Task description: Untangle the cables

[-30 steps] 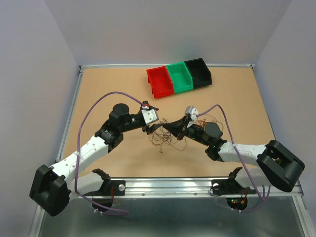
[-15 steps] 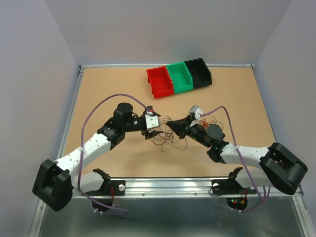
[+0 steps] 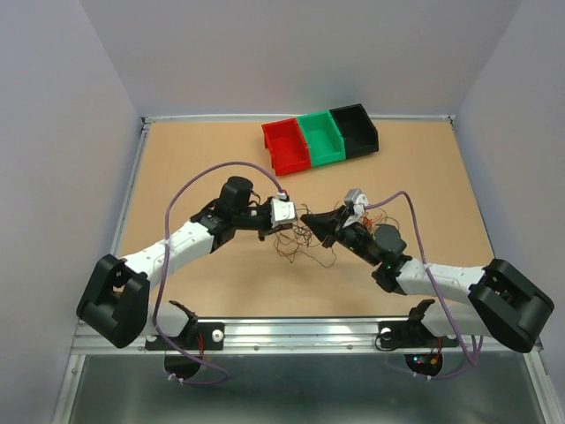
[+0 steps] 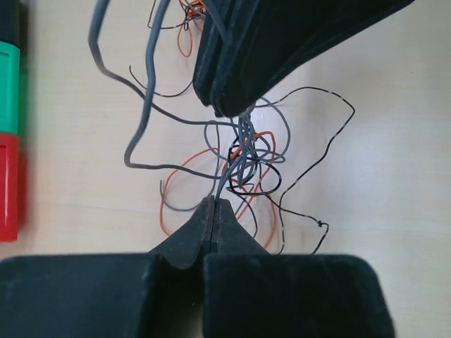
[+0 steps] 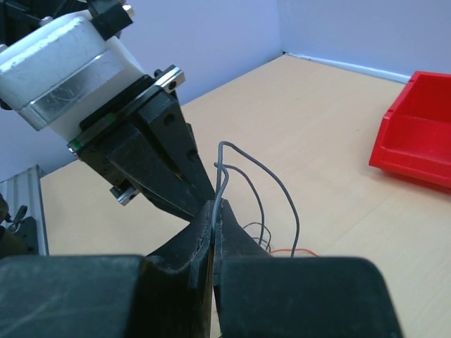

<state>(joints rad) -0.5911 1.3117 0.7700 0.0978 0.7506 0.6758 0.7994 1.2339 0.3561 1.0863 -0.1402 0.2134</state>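
Cables (image 4: 243, 144): thin orange, dark and grey loops, one clump at mid-counter (image 3: 194, 159), strung between both grippers, well apart from the red bin (image 3: 285, 147), green bin (image 3: 320, 139) and black bin (image 3: 354, 130); left gripper (image 4: 213, 205): pinched tight on grey strands; right gripper (image 5: 213, 208): pinched tight on a grey strand, tips near the left's.

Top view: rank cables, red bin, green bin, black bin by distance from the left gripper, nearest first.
1. cables: pinched in the left gripper, just right of it.
2. red bin: beyond it, leftmost of the row.
3. green bin: middle of the row.
4. black bin: rightmost of the row.
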